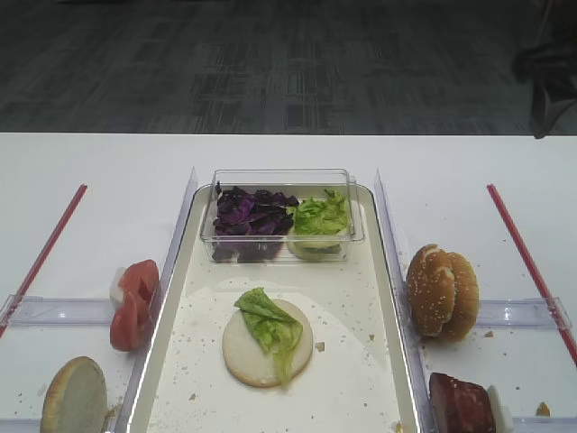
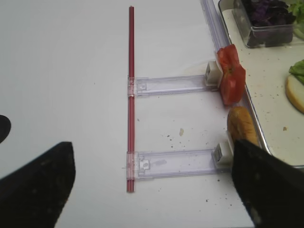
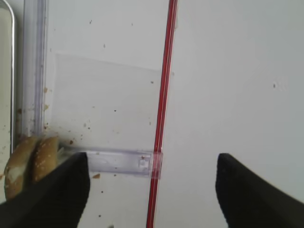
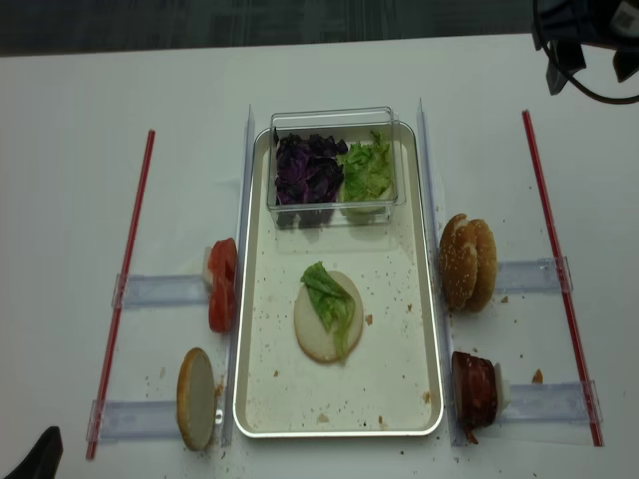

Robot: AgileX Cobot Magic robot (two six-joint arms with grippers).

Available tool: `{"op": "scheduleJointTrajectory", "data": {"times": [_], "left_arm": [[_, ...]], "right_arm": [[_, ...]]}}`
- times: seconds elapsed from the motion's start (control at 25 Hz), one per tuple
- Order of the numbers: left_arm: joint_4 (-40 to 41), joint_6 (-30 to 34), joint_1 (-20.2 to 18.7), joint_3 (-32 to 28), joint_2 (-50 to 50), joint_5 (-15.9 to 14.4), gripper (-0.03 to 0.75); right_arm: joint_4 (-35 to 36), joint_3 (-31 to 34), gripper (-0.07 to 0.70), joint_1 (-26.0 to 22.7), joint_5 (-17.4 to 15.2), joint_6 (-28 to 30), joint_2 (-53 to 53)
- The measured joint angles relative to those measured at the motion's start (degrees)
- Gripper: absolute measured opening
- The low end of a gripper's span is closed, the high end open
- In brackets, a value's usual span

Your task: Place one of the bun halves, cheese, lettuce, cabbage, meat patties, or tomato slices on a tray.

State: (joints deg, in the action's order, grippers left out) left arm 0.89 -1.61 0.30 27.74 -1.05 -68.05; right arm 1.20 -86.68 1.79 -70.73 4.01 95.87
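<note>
A crinkly bright-green lettuce leaf [image 1: 273, 327] lies on a pale cut-faced bun disc [image 1: 254, 356] inside the silvery-rimmed tray [image 1: 393, 307], stacked burger-fashion; the black right gripper [image 3: 152, 190] and black left gripper [image 2: 152, 185] both stand wide and empty

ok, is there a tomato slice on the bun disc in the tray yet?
No, the pale bun disc in the tray carries only a lettuce leaf; the tomato slices stand outside the tray's left rim.

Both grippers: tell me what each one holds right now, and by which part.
Nothing is held. The right gripper and the left gripper are both open over bare table, with nothing between the fingers.
</note>
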Motion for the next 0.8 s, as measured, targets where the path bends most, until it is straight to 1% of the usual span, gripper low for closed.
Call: {"op": "scheduleJointTrajectory", "data": {"times": [0.28, 0.52, 0.8], "left_arm": [[0.0, 0.0, 0.0, 0.0, 0.0, 0.0, 0.615], [0.0, 0.0, 0.0, 0.0, 0.0, 0.0, 0.615], [0.0, 0.0, 0.0, 0.0, 0.0, 0.0, 0.615]], "right_arm": [[-0.87, 12.08, 0.571, 0.0, -0.13, 0.0, -13.95], [-1.87, 22.45, 0.571, 0.0, -0.07, -1.19, -25.7], [-1.89, 36.31, 0.571, 0.0, 3.51, -2.31, -39.66]]}}
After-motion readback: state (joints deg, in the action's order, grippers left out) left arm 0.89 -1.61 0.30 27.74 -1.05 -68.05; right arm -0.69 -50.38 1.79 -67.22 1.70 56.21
